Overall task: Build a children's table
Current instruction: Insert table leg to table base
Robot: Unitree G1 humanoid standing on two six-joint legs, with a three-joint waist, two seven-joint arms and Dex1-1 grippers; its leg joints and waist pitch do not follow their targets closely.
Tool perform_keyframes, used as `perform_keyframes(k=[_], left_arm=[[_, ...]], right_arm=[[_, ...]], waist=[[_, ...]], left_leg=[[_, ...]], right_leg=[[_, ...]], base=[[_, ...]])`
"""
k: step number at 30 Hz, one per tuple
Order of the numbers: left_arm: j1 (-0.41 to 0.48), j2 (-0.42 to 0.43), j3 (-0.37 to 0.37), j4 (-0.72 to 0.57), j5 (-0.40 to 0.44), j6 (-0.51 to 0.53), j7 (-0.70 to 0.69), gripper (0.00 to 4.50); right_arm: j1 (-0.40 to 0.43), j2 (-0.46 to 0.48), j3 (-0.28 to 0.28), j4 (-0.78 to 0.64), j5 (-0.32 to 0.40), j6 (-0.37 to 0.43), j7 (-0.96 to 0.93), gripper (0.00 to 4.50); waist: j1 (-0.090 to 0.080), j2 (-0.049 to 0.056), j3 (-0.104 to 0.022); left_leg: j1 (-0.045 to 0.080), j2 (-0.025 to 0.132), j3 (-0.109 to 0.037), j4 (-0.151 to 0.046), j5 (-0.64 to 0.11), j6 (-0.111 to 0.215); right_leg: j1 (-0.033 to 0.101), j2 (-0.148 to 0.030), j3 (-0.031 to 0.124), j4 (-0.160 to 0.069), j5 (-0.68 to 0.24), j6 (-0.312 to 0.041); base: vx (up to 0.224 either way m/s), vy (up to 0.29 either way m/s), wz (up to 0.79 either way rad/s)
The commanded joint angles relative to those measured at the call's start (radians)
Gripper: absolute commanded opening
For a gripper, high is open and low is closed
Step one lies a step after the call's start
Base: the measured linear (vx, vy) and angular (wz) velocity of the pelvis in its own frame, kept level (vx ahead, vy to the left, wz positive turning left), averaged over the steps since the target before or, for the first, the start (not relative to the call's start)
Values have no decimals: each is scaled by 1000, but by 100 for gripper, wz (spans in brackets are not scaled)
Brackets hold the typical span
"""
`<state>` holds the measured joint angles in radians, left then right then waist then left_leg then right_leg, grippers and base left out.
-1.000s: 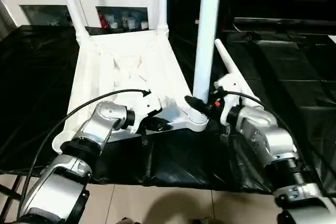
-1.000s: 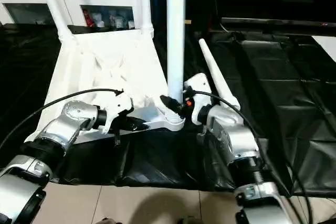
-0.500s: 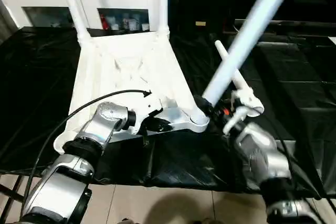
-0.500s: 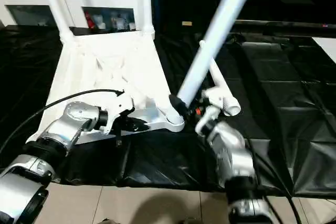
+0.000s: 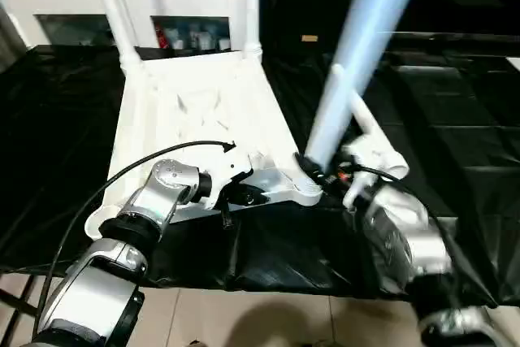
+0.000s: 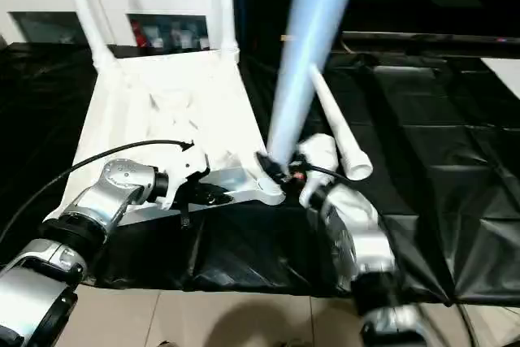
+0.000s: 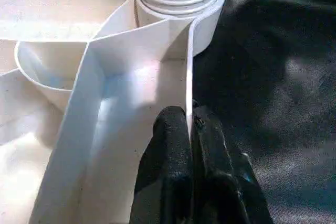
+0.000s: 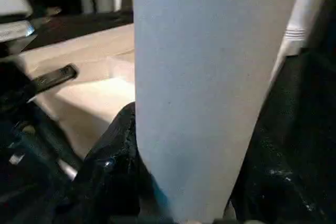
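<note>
Tabletop [image 5: 195, 111] rim pinched by closed left gripper [image 7: 190, 129]; leg [image 5: 357, 62] clamped half-wide by right gripper [image 5: 318, 170], tilted — cross-threading at corner socket [image 5: 302, 193] risked.

No readable text, label, brand, number or sign is showing anywhere in these views.
</note>
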<state>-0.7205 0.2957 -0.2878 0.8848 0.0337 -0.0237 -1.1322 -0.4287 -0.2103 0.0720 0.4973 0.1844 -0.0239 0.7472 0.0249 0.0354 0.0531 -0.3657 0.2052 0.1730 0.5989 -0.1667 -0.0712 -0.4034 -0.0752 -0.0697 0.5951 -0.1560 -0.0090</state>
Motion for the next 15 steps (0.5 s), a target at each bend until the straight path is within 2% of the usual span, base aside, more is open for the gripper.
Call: perform_keyframes(k=[1,2,3,4,6,7,9,10,11,15], left_arm=[[-19,6,19,5,-9,-20,-19,0],[-17,12,19,1,-10,-27,-31,0],[-17,13,19,1,-10,-27,-32,0],[-14,21,19,-5,-14,-33,-49,0],[-12,26,20,-9,-17,-35,-59,0],[-7,37,23,-16,-27,-47,-88,0],[-4,42,25,-23,-36,-47,-108,0],[5,57,28,-41,-56,-51,-165,0],[5,57,28,-41,-56,-51,-165,0],[24,104,16,-83,-84,-30,-306,0]], right_arm=[[26,-2,47,59,-31,45,41,189],[30,-3,48,54,-17,50,66,189],[30,-3,48,54,-17,50,66,189],[36,-4,48,45,0,54,90,189],[40,-3,46,43,10,54,101,189],[48,-4,38,40,38,54,131,189],[51,-4,36,36,51,59,148,189],[53,-6,34,34,66,67,189,189],[53,-6,34,34,66,67,189,189],[40,-27,65,54,69,76,301,189]], waist=[[-2,-12,-61],[-2,-23,-61],[-1,-19,-62],[-1,-23,-63],[1,-21,-63],[2,-30,-63],[4,-25,-63],[4,-31,-62],[6,-29,-63],[8,-34,-62]], left_leg=[[12,9,-6,-74,-360,43],[9,10,-6,-74,-353,45],[11,10,-6,-74,-351,46],[9,10,-5,-74,-344,50],[11,13,-5,-76,-344,51],[10,14,-5,-78,-345,50],[11,17,-6,-80,-352,47],[11,17,-6,-81,-360,45],[12,18,-7,-82,-362,43],[13,23,-7,-86,-371,35]], right_leg=[[36,-56,31,-104,-527,-137],[38,-56,31,-101,-518,-139],[38,-57,32,-101,-516,-141],[38,-57,33,-100,-506,-144],[36,-57,34,-100,-496,-149],[36,-57,33,-99,-489,-150],[36,-59,35,-97,-480,-156],[36,-58,34,-96,-481,-157],[36,-61,35,-94,-479,-160],[35,-63,38,-92,-469,-173]], base=[[0,0,0],[0,0,0],[0,0,0],[0,0,0],[0,0,0],[0,0,0],[0,0,0],[0,0,0],[0,0,0],[0,0,0]])
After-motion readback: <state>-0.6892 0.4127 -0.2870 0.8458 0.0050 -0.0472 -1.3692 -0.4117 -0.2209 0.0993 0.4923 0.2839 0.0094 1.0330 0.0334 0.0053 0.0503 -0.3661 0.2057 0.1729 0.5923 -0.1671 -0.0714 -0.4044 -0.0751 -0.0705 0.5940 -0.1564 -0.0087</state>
